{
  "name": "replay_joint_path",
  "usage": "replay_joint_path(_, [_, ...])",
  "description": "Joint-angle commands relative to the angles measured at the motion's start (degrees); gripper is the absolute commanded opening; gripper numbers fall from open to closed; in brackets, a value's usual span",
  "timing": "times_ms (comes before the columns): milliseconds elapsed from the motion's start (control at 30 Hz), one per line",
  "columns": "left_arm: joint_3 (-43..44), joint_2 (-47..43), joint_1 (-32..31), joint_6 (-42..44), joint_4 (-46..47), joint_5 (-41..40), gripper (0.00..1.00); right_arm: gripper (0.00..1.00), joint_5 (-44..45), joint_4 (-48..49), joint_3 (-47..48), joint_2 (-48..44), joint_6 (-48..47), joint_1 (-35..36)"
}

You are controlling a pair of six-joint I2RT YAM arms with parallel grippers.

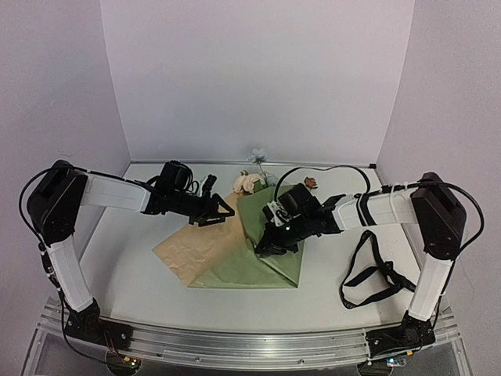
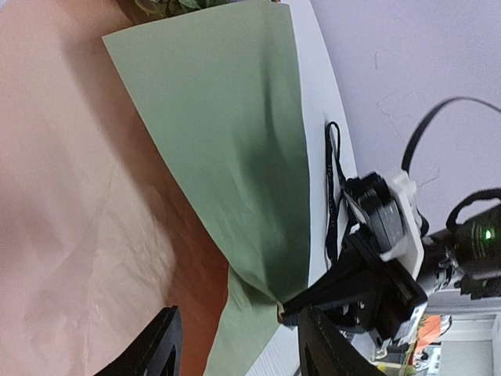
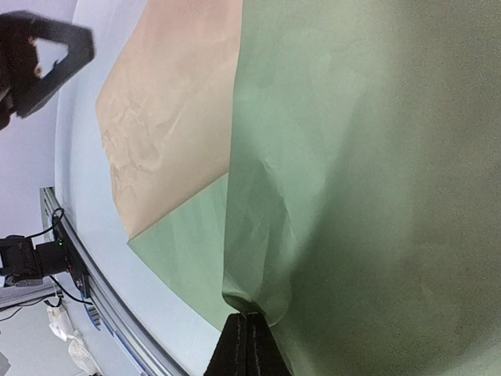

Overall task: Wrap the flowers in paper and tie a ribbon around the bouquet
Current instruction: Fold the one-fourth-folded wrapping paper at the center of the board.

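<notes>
The paper lies on the table with its tan reverse [image 1: 196, 247] showing at the left and an olive-green flap [image 1: 270, 235] folded over toward the right. The flowers [image 1: 250, 182] poke out at the sheet's far corner; their stems are hidden under the flap. My right gripper [image 3: 249, 345] is shut on the folded green edge [image 3: 258, 301] near the flap's front, and is also seen pinching there from the left wrist [image 2: 293, 307]. My left gripper [image 1: 215, 210] hovers open over the tan side [image 2: 78, 196], fingers [image 2: 160, 345] wide apart, nothing between them. The black ribbon [image 1: 376, 270] lies loose at the right.
A pale blue bloom [image 1: 258, 155] and a rust-orange one [image 1: 311, 182] stand out near the back wall. White walls close in the table on three sides. The metal rail [image 1: 235, 345] runs along the near edge.
</notes>
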Motion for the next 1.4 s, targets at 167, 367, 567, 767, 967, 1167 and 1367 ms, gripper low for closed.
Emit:
replay_joint_path(167, [11.05,11.79,1.78,-2.18,4.52,10.83,0.57,0.0,-3.51,3.99,-3.01,0.03,-1.82,0.17])
replay_joint_path(367, [14.18,15.65,2.7,-0.81,2.74,15.1,0.57,0.0,-3.04,4.22,-4.17,-0.46,-3.44,0.18])
replay_joint_path(567, [16.07,17.83,3.97,1.68,-0.41,14.89,0.58,0.0,-4.72,4.35,-3.49,-0.89,-3.94,0.21])
replay_joint_path(767, [21.34,21.57,4.07,5.45,-5.66,15.41,0.59,0.0,-6.22,4.67,-3.26,-0.92,-3.8,0.19])
replay_joint_path(967, [24.4,24.19,4.3,6.08,-6.34,15.83,0.52,0.0,-6.71,4.65,-3.8,-1.49,-4.01,0.18])
replay_joint_path(1167, [25.16,24.79,4.3,5.54,-4.61,15.87,0.32,0.0,-6.96,4.58,-3.6,-0.73,-3.7,0.18])
replay_joint_path(1367, [25.08,24.37,4.29,6.0,-4.63,14.28,0.08,0.15,-5.98,4.32,-3.63,-1.07,-2.41,0.22])
